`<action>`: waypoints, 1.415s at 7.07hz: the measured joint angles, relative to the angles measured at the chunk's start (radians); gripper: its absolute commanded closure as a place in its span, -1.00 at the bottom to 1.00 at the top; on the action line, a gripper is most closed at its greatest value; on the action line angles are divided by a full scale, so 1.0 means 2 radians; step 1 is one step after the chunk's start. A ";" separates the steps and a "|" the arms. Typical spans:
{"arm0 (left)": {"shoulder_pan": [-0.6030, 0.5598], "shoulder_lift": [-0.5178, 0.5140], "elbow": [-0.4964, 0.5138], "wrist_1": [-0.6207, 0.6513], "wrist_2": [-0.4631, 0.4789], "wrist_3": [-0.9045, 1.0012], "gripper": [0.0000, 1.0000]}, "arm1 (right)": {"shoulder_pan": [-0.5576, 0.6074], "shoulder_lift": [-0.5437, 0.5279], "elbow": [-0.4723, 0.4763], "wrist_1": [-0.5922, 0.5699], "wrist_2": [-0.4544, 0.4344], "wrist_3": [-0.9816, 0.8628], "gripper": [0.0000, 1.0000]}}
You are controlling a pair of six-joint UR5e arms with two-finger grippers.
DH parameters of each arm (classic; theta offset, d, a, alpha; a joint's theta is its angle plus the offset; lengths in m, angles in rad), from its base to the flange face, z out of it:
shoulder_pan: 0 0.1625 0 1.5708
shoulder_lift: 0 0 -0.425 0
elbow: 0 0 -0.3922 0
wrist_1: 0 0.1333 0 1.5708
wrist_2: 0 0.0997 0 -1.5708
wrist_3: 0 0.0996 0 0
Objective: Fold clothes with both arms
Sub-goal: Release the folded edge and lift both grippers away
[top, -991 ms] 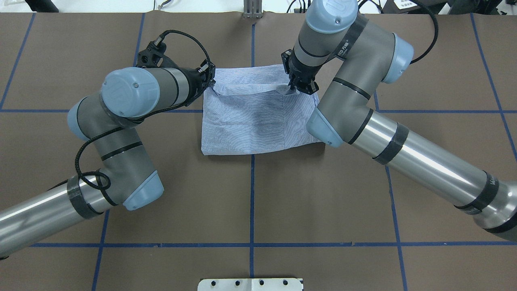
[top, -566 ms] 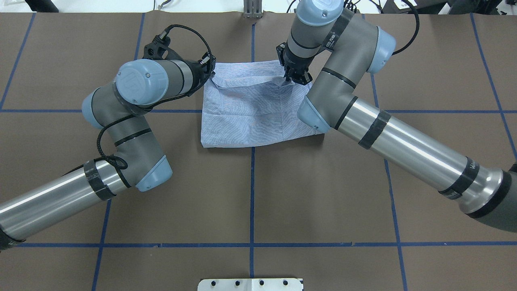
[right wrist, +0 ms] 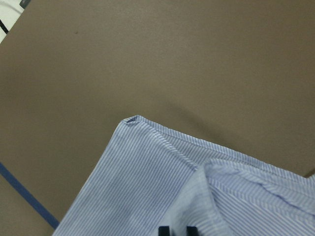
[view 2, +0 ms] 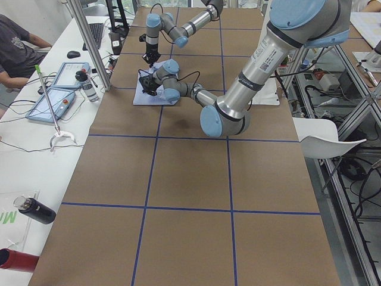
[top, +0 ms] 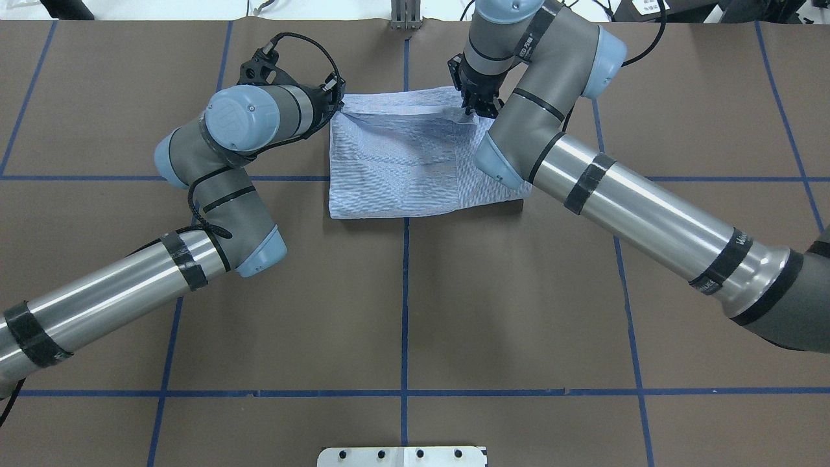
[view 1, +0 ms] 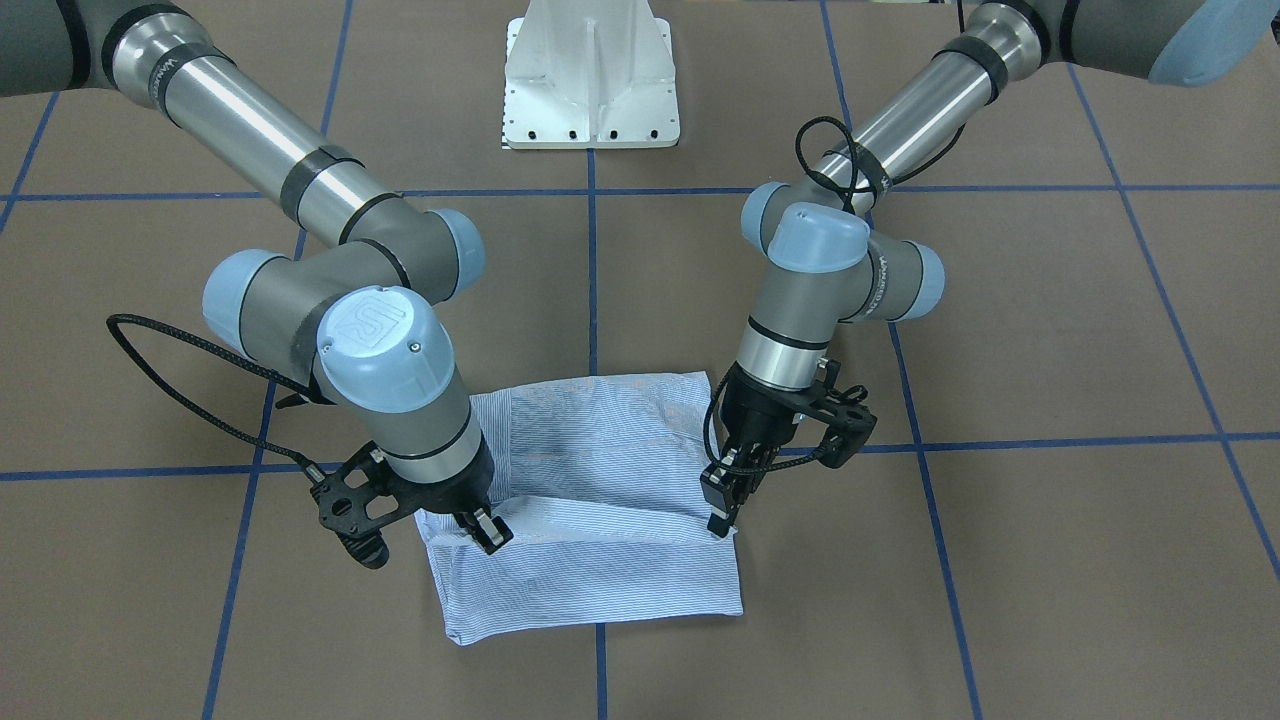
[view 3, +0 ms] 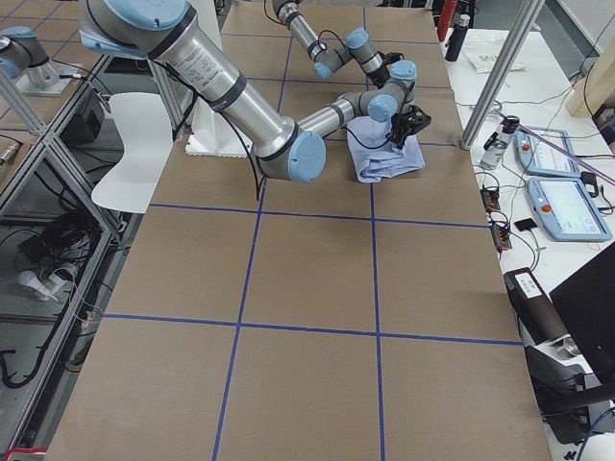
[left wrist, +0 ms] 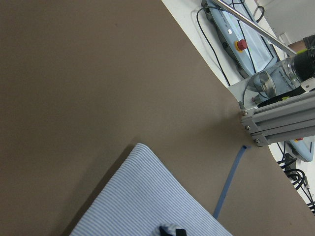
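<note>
The striped shirt [top: 402, 162] got dragged farther from the robot since a second ago. It's now a folded rectangle near the far edge of the brown table [top: 519, 311], straddling the middle blue tape line [top: 404, 311]. The left gripper [top: 335, 107] and right gripper [top: 476, 110] have the left and right sides of its upper layer, both jaws pinched tight on fabric.

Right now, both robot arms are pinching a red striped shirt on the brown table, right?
Not quite. The shirt is light blue and white striped, not red, as the overhead view shows. The left arm and right arm do both pinch it in their jaws on the brown table.
</note>
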 measured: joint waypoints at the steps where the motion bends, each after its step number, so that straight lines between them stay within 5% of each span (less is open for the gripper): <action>1: -0.010 -0.002 0.015 -0.011 0.000 0.021 -0.45 | 0.004 0.016 -0.033 0.024 -0.001 -0.002 -1.00; 5: -0.049 0.004 -0.009 -0.013 -0.050 0.049 -0.50 | 0.018 0.021 -0.035 0.044 0.009 -0.018 -1.00; 8: -0.057 0.088 -0.142 0.018 -0.112 0.109 -0.50 | 0.019 -0.050 0.062 0.042 0.027 -0.065 -1.00; 10: -0.065 0.164 -0.235 0.046 -0.153 0.232 -0.53 | 0.050 -0.139 0.145 0.036 0.055 -0.176 -1.00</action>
